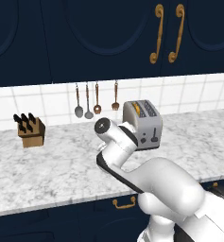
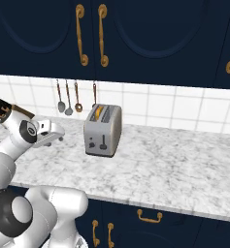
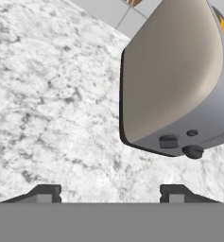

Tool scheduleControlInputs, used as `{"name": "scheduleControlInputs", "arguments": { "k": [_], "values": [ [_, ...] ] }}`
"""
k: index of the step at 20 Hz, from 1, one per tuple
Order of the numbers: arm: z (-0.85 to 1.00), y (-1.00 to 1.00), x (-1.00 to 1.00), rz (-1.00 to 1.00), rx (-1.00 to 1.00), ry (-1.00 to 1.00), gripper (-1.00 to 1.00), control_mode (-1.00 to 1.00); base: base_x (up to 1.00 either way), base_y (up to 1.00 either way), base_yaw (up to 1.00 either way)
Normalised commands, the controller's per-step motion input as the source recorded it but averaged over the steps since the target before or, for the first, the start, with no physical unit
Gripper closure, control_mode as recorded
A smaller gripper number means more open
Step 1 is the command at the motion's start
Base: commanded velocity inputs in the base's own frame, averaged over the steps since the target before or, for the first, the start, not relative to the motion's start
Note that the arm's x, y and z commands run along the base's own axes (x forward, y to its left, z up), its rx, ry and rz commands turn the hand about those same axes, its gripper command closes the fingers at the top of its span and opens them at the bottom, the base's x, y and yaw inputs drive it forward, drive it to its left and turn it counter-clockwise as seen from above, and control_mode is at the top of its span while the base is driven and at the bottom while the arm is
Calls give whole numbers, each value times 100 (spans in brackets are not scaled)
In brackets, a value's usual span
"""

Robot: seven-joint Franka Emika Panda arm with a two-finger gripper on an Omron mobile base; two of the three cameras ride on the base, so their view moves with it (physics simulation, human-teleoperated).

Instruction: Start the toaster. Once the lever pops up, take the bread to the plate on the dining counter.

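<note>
The silver-grey toaster [image 1: 142, 125] [image 2: 103, 130] stands on the marble worktop by the tiled wall. The bread [image 1: 138, 109] [image 2: 98, 114] sits low in a slot, only its golden edge showing. On the end face the dark lever [image 1: 154, 138] [image 2: 103, 145] rests at the low end of its track, beside a small dial [image 2: 91, 144]. My gripper [image 2: 61, 135] [image 3: 110, 194] hovers just left of the toaster, apart from it, open and empty. In the hand view the toaster's side [image 3: 175, 71] is close ahead, with dark controls along its lower edge. The plate and dining counter are out of view.
A wooden knife block [image 1: 30, 130] [image 2: 5, 109] stands at the left of the worktop [image 1: 52, 160] [image 2: 174, 164]. Utensils [image 1: 97, 99] [image 2: 70, 99] hang on the tiles behind the toaster. Navy cabinets hang overhead, and gold-handled drawers [image 2: 149, 216] sit below.
</note>
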Motion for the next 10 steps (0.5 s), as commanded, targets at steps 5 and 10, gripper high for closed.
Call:
{"name": "scheduleControlInputs", "arguments": {
  "k": [5,10],
  "values": [
    [0,0,0,0,0,0,-100,-100,0,0,0],
    [0,0,0,0,0,0,-100,-100,0,0,0]
  ]
}}
